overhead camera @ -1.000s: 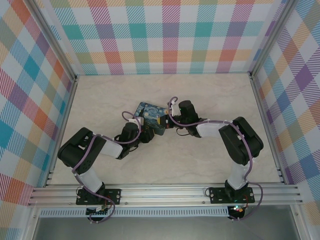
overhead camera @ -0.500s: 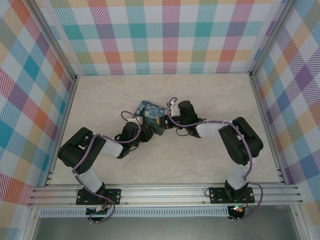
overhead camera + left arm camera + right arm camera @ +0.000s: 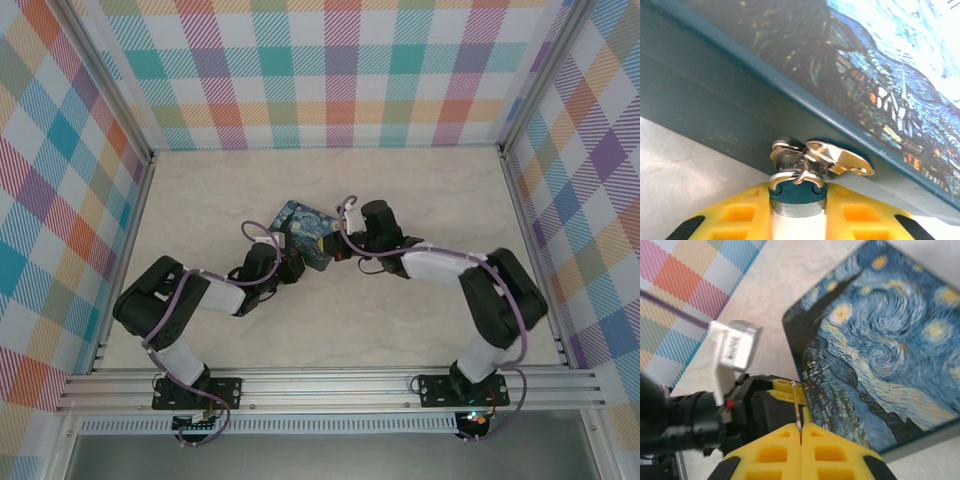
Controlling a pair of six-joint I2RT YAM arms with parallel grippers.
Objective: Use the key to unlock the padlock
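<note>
Mostly one prop around: a flat box [image 3: 303, 232] printed with a swirling blue-yellow night sky lies mid worktop [image 3: 430, 190], plaid walls [image 3: 340, 70] on three sides. Both arms reach in to the box's near edge, one from each side, crowding it in the top view. In the left wrist view the box's dark teal side wall stands right in front of the fingers, with a silvery clasp [image 3: 840, 159] sticking out of it. The left hand [image 3: 797, 204] has its yellow fingers closed partway on the padlock [image 3: 797, 193], silver-white body pinched between the pads, hard against the box wall at the clasp. The padlock's thin shackle [image 3: 790, 178] loops up into the clasp hardware. The right hand [image 3: 801, 432] is pressed together, pinching the key [image 3: 798, 410], a thin sliver poking straight out from between the tips. The key hangs just above the left arm's black and yellow fingers, beside the box's corner, not touching the padlock as far as can be seen. A white camera module [image 3: 735, 345] on the left wrist sits just behind. Padlock's lower body is cut off at the frame bottom and its keyhole is not visible. From the top both padlock and key are too small and covered by the hands to make out. Cannot tell whether the shackle is latched.
</note>
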